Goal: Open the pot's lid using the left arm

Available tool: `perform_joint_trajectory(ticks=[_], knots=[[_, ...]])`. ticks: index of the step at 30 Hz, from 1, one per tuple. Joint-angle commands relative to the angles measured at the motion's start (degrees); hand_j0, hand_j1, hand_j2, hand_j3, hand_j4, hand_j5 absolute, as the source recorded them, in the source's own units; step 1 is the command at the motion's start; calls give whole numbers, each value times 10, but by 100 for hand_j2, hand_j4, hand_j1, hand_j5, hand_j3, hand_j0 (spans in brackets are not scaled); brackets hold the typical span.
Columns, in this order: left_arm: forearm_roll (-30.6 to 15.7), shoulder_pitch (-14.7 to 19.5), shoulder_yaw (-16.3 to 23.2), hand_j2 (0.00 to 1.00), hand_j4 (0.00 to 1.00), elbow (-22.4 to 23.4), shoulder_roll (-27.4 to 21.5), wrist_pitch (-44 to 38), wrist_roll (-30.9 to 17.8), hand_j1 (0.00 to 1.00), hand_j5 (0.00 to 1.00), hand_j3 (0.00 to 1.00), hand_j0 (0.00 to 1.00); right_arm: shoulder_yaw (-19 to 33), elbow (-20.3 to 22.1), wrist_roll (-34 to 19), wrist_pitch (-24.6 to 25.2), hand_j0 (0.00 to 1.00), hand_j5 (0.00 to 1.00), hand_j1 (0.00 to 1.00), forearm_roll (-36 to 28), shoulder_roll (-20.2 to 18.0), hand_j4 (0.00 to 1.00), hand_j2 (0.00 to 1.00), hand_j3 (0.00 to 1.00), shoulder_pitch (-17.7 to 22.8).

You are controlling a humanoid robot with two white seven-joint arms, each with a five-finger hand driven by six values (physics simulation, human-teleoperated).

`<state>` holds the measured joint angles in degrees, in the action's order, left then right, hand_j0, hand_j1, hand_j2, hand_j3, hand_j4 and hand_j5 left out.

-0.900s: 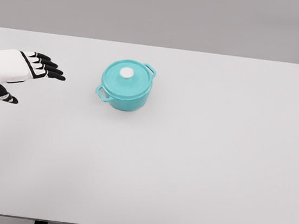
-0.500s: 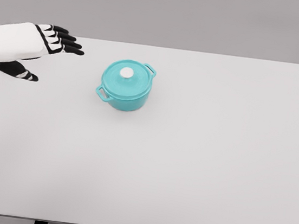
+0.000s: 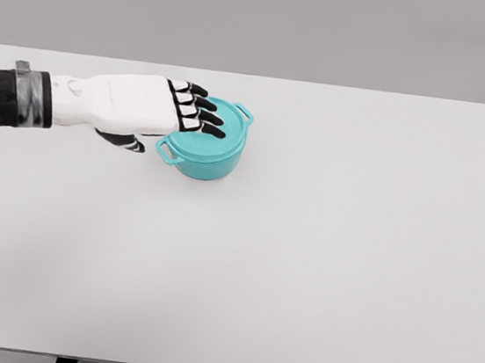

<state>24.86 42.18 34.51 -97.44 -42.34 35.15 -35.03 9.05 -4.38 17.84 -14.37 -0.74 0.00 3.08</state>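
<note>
I've got the left hand over the teal pot at table ten o'clock, fingers stretched flat across the lid, gripping nothing.

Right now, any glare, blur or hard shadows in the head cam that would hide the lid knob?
Head view: flat, even simulator lighting, no glare on the pot or table, only faint soft shadows. Everything looks sharp, with no motion blur on the left hand. The knob is hidden, but by the extended fingers over the lid, not by lighting.
</note>
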Motion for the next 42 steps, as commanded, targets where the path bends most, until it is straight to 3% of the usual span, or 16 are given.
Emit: perform_joint_trajectory(ticks=[1, 6, 10, 18, 22, 26, 32, 42], knots=[[14, 2, 10, 100, 100, 0, 16, -2, 0, 100, 100, 100, 100, -1, -4, 0, 0, 100, 100, 100, -1, 0, 100, 100, 100, 0], [23, 47, 29, 100, 100, 3, 18, -2, 0, 100, 100, 100, 100, 1, -1, 0, 0, 100, 100, 100, 0, 0, 100, 100, 100, 0], [84, 47, 43, 100, 100, 34, 64, -2, 0, 100, 100, 100, 100, 0, -1, 0, 0, 100, 100, 100, 0, 0, 100, 100, 100, 0], [122, 51, 39, 100, 100, 104, 76, -2, 0, 100, 100, 100, 100, 0, -3, 0, 0, 100, 100, 100, 0, 0, 100, 100, 100, 0], [147, 59, 34, 100, 100, 105, 109, -2, 0, 100, 100, 100, 100, 0, -1, 0, 0, 100, 100, 100, 0, 0, 100, 100, 100, 0], [157, 72, 35, 100, 100, 146, 139, -2, 0, 100, 100, 100, 100, 0, -1, 0, 0, 100, 100, 100, 0, 0, 100, 100, 100, 0], [187, 71, 35, 100, 100, 154, 150, -2, 0, 100, 100, 100, 100, 0, -1, 0, 0, 100, 100, 100, 0, 0, 100, 100, 100, 0], [195, 66, 37, 100, 100, 153, 149, -2, 0, 100, 100, 100, 100, -1, -1, 0, 0, 100, 100, 100, 0, 0, 100, 100, 100, 0]])
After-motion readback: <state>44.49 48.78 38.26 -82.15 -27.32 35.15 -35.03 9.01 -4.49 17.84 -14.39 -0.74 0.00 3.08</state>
